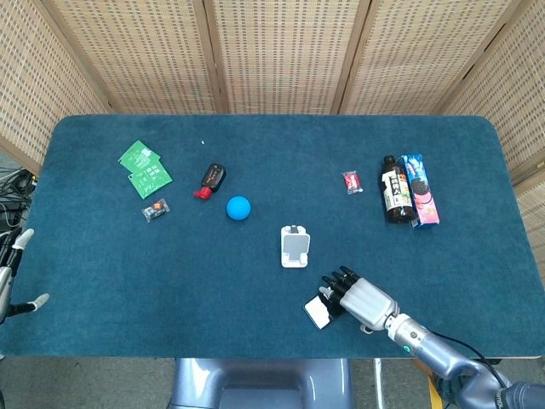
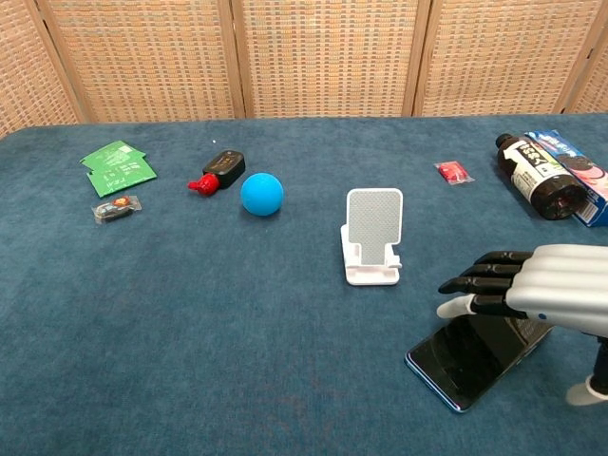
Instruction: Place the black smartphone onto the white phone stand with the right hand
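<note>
The black smartphone (image 2: 456, 364) lies flat near the table's front edge, right of centre; only its near-left corner (image 1: 317, 313) shows in the head view. My right hand (image 2: 537, 285) hovers over it with fingers spread and nothing held, covering most of the phone in the head view (image 1: 362, 296). The white phone stand (image 1: 295, 247) stands upright a little behind and left of the phone, with nothing on it (image 2: 372, 237). My left hand (image 1: 15, 271) hangs at the far left edge, off the table, fingers apart.
Behind the stand lie a blue ball (image 1: 238, 207), a black and red object (image 1: 210, 179), green packets (image 1: 143, 166) and a small wrapped sweet (image 1: 156, 210). At the right are a red packet (image 1: 352, 181), a dark bottle (image 1: 394, 190) and a blue box (image 1: 419, 189).
</note>
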Available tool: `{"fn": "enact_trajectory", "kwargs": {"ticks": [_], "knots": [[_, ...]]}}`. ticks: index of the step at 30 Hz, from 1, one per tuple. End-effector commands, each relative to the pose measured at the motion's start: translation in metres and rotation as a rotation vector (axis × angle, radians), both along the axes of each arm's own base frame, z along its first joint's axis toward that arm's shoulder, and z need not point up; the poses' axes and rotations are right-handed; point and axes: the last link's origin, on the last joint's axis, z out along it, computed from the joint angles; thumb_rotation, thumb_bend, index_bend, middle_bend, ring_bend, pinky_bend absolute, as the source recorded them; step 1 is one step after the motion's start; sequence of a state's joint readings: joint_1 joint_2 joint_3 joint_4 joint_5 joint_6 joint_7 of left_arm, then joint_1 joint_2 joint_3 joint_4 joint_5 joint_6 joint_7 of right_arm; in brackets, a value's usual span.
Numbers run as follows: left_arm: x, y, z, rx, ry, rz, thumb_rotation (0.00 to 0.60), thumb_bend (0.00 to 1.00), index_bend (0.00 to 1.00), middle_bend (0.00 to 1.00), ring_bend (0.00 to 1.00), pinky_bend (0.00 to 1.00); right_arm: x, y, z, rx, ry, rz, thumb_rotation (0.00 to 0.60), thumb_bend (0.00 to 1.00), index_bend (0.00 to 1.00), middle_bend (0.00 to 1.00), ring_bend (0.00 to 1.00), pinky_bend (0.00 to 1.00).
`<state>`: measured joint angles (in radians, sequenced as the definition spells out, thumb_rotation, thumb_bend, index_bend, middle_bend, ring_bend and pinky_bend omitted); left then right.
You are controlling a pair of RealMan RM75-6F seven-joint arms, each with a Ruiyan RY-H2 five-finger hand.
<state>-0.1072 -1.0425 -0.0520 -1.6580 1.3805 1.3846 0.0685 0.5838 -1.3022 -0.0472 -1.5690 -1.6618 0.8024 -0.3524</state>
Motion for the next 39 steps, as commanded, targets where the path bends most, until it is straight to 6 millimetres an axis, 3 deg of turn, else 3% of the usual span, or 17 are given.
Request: {"fn": "enact_trajectory", "kwargs": {"ticks": [1,9,12,16,19,30,33,39], "knots": [[0.000,0.000,0.000,0.001,-0.001,0.002,0.600,0.00,0.00,0.00,0.00,0.00,0.002,-0.006,-0.006,-0.001,0.023,0.002,0.600,0.00,0.00,0.00,0.00,0.00],[-0.002,0.003,-0.002,-0.006,0.004,0.012,0.600,0.00,0.00,0.00,0.00,0.00,0.001,-0.011,-0.018,0.021,0.057,-0.012,0.600,0.00,0.00,0.01,0.00,0.00],[-0.003,0.003,-0.002,-0.007,0.005,0.015,0.600,0.00,0.00,0.00,0.00,0.00,0.001,-0.012,-0.022,0.022,0.062,-0.006,0.600,0.00,0.07,0.10,0.06,0.04],[-0.003,0.003,-0.002,-0.007,0.004,0.018,0.600,0.00,0.00,0.00,0.00,0.00,0.005,-0.012,-0.024,-0.013,0.010,0.042,0.600,0.20,0.46,0.46,0.47,0.43],[-0.004,0.004,-0.002,-0.009,0.003,0.022,0.600,0.00,0.00,0.00,0.00,0.00,0.008,-0.010,-0.019,-0.037,-0.047,0.100,0.600,0.33,0.56,0.57,0.57,0.50],[-0.003,0.008,-0.005,-0.017,0.017,0.024,0.600,0.00,0.00,0.00,0.00,0.00,0.024,-0.012,0.025,-0.129,-0.127,0.292,0.600,0.38,0.58,0.58,0.59,0.50],[0.000,0.012,-0.008,-0.024,0.036,0.016,0.600,0.00,0.00,0.00,0.00,0.00,0.048,-0.020,0.048,-0.235,-0.104,0.466,0.600,0.38,0.57,0.58,0.59,0.50],[0.004,0.013,-0.007,-0.010,0.046,0.007,0.600,0.00,0.00,0.00,0.00,0.00,0.075,-0.028,0.059,-0.310,0.003,0.629,0.600,0.38,0.57,0.58,0.59,0.50]]}}
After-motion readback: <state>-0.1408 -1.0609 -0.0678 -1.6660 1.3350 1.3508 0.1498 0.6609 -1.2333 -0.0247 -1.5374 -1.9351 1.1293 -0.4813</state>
